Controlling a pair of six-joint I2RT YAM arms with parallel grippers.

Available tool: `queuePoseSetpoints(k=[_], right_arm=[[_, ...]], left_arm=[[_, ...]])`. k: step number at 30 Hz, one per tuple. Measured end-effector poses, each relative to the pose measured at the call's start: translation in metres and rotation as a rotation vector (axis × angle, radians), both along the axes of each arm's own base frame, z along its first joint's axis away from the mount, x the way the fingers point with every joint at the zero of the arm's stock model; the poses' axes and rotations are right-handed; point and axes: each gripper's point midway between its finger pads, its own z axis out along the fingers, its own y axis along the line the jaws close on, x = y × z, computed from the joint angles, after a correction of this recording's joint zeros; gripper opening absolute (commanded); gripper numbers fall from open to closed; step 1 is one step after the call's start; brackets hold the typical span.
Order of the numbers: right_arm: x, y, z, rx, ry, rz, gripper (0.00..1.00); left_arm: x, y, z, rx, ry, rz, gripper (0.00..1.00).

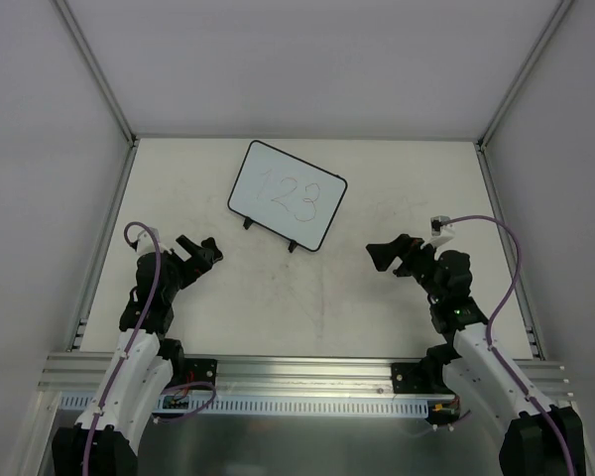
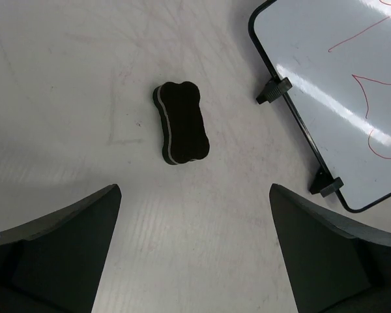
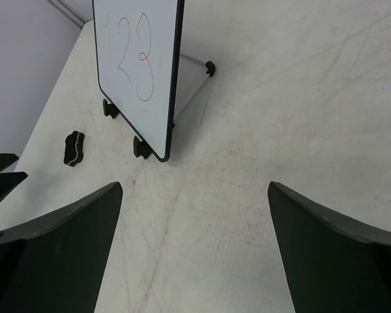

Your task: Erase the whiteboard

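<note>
My left gripper (image 1: 200,254) hangs low over the surface (image 1: 317,297), jaws wide apart with nothing between them. My right gripper (image 1: 385,255) is the same on its side, spread and empty.

Just ahead of the left gripper, centred between its jaws in the wrist view, lies the eraser (image 2: 181,122). It is a dark bone-shaped block with a pale layer along one side, and it touches nothing else.

Beyond it and to the right is the board (image 1: 287,194), in the middle of the far half of the surface. It rests on two small black feet (image 2: 274,91) along its near edge. From my right wrist it looks propped up and leaning back rather than flat. The digits (image 3: 130,55) "123" are on it in red, so none of the wiping is done.

I judge that I am at the first step, fetching the eraser. The next move calls for my left gripper to go forward and down and straddle the eraser across its narrow waist. The wrist should turn a little to match the eraser's slight slant, and the grip must be firm enough to carry it. Then comes pressing on the board. Since it seems propped, it may slide or tip, so my right gripper could steady its frame.
</note>
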Motion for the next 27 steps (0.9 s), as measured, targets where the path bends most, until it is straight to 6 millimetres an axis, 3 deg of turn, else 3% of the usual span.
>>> queuePoseSetpoints(k=[13, 20, 27], right_arm=[[0.001, 0.009, -0.019, 0.002, 0.091, 0.045, 0.99], [0.009, 0.016, 0.005, 0.028, 0.036, 0.073, 0.99], [0.024, 0.027, 0.022, 0.064, -0.031, 0.111, 0.99]], left_arm=[[0.001, 0.001, 0.017, 0.022, -0.072, -0.008, 0.99], [0.001, 0.004, 0.020, 0.042, -0.088, -0.001, 0.99], [0.000, 0.006, 0.007, 0.049, -0.015, 0.007, 0.99]])
